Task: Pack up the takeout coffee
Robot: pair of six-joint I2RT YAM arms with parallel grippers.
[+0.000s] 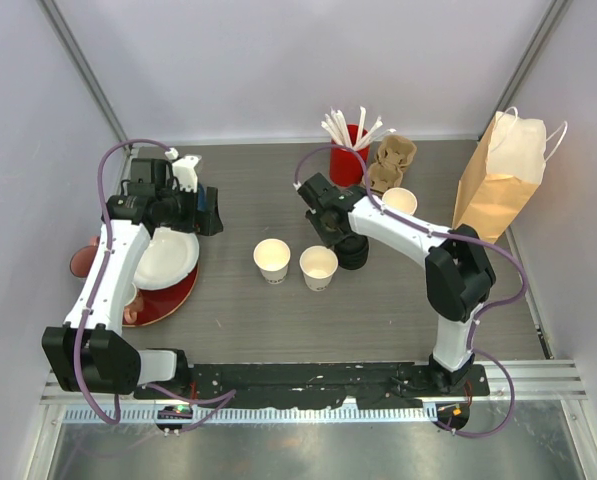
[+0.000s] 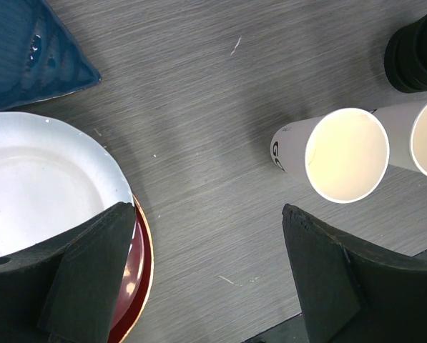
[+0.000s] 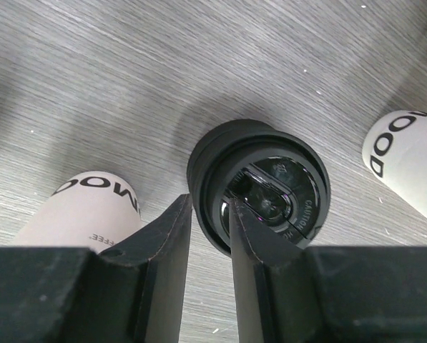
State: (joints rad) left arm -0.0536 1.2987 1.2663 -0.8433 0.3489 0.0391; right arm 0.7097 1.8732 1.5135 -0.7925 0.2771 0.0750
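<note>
No cup with a black lid shows in any view. Two lidless white paper cups [image 1: 272,259] [image 1: 318,267] stand mid-table, and a third [image 1: 400,201] stands by the cardboard carrier. A stack of black sip lids [image 1: 354,252] stands right of them, also in the right wrist view [image 3: 285,186]. My right gripper [image 3: 209,204] is over the stack's near rim, one finger outside and one inside, part open. My left gripper [image 2: 207,214] is open and empty above the table, left of the cups [image 2: 347,153].
A brown paper bag [image 1: 498,180] stands at back right. A red cup of white stirrers [image 1: 350,150] and a cardboard cup carrier [image 1: 390,160] are at the back. A white plate [image 1: 166,258] on a red plate [image 1: 168,300] and a blue plate [image 2: 27,50] are left.
</note>
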